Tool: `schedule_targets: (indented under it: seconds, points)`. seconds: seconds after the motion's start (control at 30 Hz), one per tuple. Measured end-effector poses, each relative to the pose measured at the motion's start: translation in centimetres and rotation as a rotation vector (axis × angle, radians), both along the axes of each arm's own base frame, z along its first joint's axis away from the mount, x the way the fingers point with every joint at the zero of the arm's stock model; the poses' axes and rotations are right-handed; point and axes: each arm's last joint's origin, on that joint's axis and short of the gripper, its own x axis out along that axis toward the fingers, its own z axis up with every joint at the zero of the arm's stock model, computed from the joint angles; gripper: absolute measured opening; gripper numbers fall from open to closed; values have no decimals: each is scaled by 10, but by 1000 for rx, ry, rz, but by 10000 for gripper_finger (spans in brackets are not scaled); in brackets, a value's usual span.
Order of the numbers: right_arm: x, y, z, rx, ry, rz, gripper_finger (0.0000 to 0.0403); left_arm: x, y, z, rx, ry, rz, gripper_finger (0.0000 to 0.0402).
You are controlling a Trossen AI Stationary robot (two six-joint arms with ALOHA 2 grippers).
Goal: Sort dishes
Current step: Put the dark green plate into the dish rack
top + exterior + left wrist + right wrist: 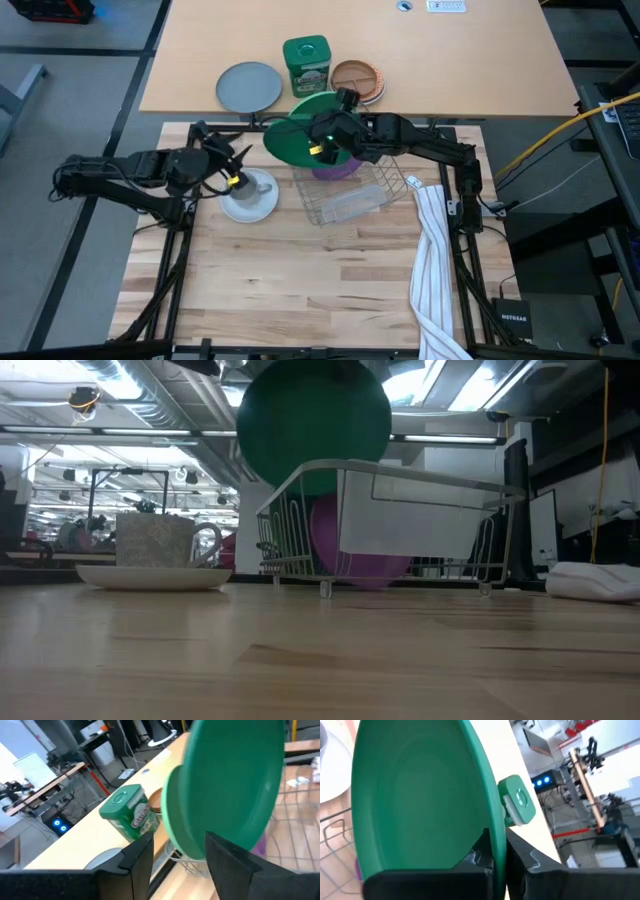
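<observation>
A green plate stands tilted on edge in the air over the far end of the wire dish rack. My right gripper is shut on it. It also shows in the low view and the left wrist view. A purple bowl leans inside the rack. A grey mug stands on a white saucer left of the rack. My left gripper is open and empty just beyond the mug, pointing toward the plate. My right gripper pinches the green plate's rim between its two fingers. One finger is on the hollow inner face and the other on the back. The plate is lifted clear, on edge, above the rack.
On the far table stand a flat grey plate, a green tin and a brown orange-rimmed plate. A striped white towel lies right of the rack. Bare wood lies in front of the rack.
</observation>
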Motion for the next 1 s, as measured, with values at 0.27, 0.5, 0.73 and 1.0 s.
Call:
schedule_targets:
  seconds: [0.27, 0.5, 0.73, 1.0]
  points:
    - [6, -1, 7, -63, -19, 51, 23, -23, 2, 10, -10, -82, 8, 166]
    - [7, -1, 16, -131, -14, 80, 20, -39, 3, 17, -15, -144, 8, 166]
    - [0, -2, 24, -247, 77, 48, 20, -48, 3, 18, -16, -142, 8, 166]
    - [-1, -2, 23, -288, 185, 123, 21, -51, 3, 8, -46, -69, 22, 166]
